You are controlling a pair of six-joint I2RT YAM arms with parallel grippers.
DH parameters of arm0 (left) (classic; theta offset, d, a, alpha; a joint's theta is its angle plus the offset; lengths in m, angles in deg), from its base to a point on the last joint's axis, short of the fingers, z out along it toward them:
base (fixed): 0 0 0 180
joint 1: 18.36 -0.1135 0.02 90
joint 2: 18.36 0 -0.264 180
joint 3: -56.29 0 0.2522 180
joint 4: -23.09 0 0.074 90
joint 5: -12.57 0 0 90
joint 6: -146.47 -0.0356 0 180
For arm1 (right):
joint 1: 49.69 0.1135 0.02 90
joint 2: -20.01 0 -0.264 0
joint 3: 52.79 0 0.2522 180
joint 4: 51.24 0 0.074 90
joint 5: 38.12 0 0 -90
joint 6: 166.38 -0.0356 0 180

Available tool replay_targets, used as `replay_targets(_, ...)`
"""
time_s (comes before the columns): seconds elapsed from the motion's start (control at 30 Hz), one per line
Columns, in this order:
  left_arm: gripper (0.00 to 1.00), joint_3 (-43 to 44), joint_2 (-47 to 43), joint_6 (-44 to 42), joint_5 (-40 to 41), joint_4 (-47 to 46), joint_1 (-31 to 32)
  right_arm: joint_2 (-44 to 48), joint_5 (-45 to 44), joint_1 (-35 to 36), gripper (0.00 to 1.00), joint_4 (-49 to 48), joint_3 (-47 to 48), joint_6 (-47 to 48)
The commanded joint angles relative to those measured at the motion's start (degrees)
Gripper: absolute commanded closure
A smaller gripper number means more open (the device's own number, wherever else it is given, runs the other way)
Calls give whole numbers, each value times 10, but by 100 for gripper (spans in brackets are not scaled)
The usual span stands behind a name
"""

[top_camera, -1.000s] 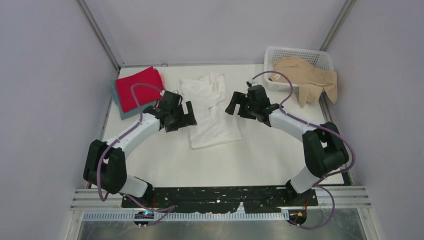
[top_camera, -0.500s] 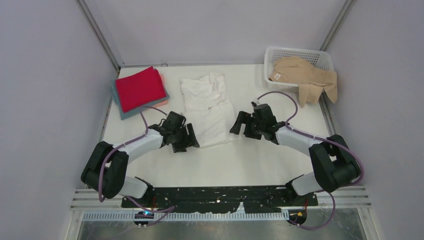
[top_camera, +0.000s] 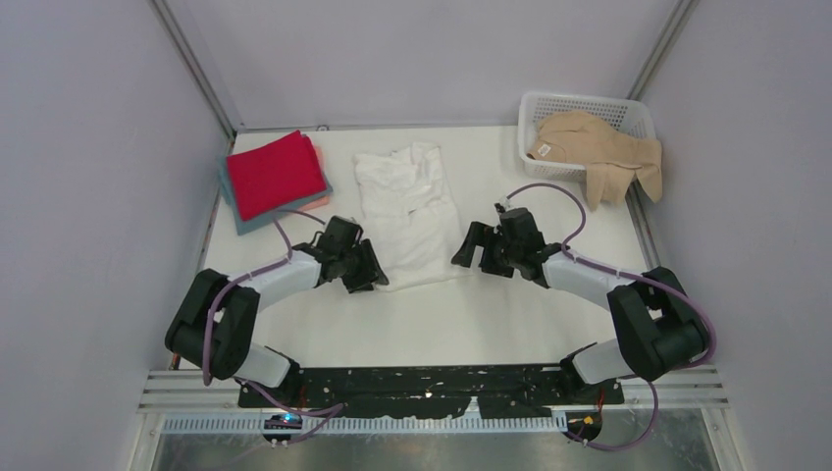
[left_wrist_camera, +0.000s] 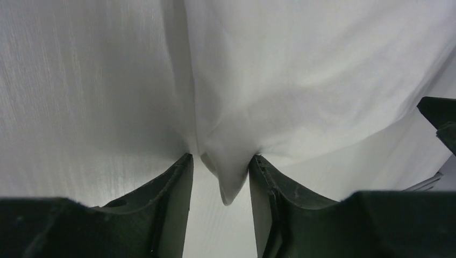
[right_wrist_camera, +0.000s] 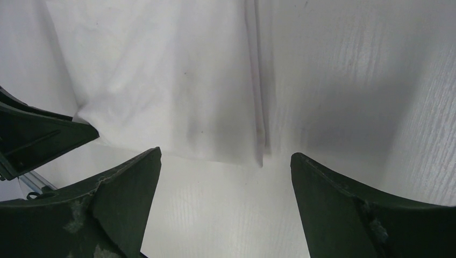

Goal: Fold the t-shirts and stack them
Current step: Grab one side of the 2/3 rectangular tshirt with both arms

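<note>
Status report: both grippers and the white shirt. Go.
Left gripper closing on white t-shirt, near left corner. Right gripper open over its near right corner, not gripping. Folded stack and basket lie apart from it, nothing in the way.

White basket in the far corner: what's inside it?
A tan t-shirt fills the basket, spilling over its near rim onto the table. Whatever lies beneath the shirt is covered.

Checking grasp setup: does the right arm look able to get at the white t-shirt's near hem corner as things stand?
Probably yes. The right gripper is open and right at the hem corner of the white t-shirt, with nothing lying between them.
</note>
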Motion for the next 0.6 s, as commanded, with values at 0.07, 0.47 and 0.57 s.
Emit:
replay_targets(0.07,75,-21,24,7,-25,-30,-4,7,0,-1,3,-20,-8,-7)
replay_targets(0.47,100,-70,0,22,-29,-38,-1,-36,23,13,30,-49,-18,-43)
replay_targets(0.57,100,-71,1,22,-30,-41,0,-44,25,15,39,-47,-17,-50)
